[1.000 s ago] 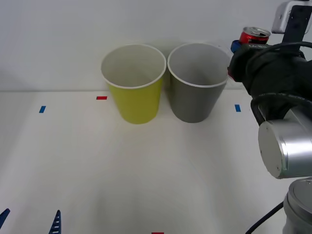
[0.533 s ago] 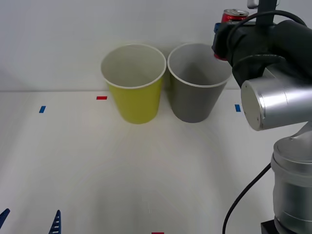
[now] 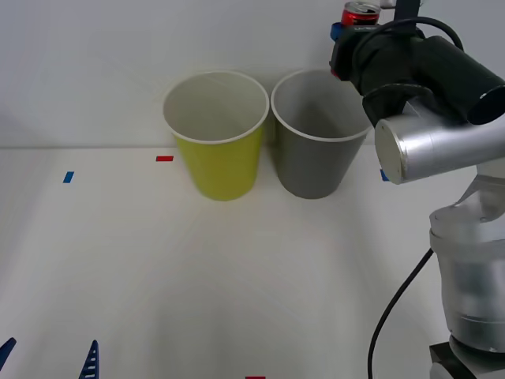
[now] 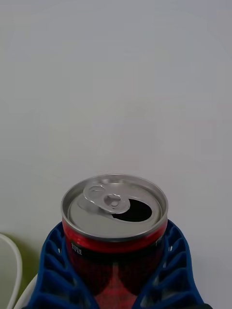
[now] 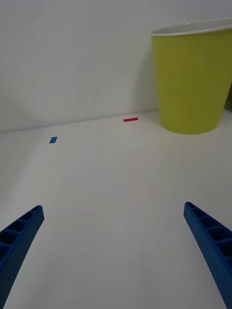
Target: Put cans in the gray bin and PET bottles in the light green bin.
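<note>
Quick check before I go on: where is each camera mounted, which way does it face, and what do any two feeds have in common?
Front view: above the arms, looking forward and down at the table, gray bin and light green bin; right arm raised, right claw holding the can above the gray bin's far right rim; left claw low.
Right wrist view: faces the wall over the can between its fingers.
Left wrist view: low, facing the light green bin; open fingers.
Shared: front and right wrist show the can.

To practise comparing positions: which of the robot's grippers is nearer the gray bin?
The right. The right gripper, shut on the can, is raised by the gray bin's rim. The left gripper is low at the table's near edge.
</note>
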Controlling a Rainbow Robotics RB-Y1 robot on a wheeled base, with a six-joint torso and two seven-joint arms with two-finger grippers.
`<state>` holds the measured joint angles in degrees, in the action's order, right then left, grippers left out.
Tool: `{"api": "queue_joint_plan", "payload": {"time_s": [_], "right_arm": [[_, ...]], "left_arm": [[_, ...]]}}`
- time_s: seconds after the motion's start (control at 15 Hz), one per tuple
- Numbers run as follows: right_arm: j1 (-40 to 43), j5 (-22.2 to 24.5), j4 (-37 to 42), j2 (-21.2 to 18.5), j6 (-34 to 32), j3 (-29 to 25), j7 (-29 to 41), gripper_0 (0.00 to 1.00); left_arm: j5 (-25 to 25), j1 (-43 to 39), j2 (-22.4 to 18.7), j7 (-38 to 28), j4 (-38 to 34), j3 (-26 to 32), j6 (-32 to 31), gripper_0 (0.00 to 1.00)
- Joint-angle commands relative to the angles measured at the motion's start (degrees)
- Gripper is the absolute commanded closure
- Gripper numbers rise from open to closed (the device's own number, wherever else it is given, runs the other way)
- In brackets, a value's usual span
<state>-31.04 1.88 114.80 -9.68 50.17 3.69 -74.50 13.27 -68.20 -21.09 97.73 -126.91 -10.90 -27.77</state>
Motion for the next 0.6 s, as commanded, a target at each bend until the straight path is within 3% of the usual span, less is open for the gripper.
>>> {"api": "queue_joint_plan", "payload": {"time_s": [0.07,0.6], "right_arm": [[-0.25,-0.3,-2.83,-0.69,-3.85,0.08,-0.12,1.0],[-0.43,-3.02,-3.54,-2.8,-4.82,1.84,-0.12,1.0]], "left_arm": [[0.0,0.0,0.0,0.0,0.0,0.0,0.0,0.0],[0.0,0.0,0.0,0.0,0.0,0.0,0.0,0.0]]}}
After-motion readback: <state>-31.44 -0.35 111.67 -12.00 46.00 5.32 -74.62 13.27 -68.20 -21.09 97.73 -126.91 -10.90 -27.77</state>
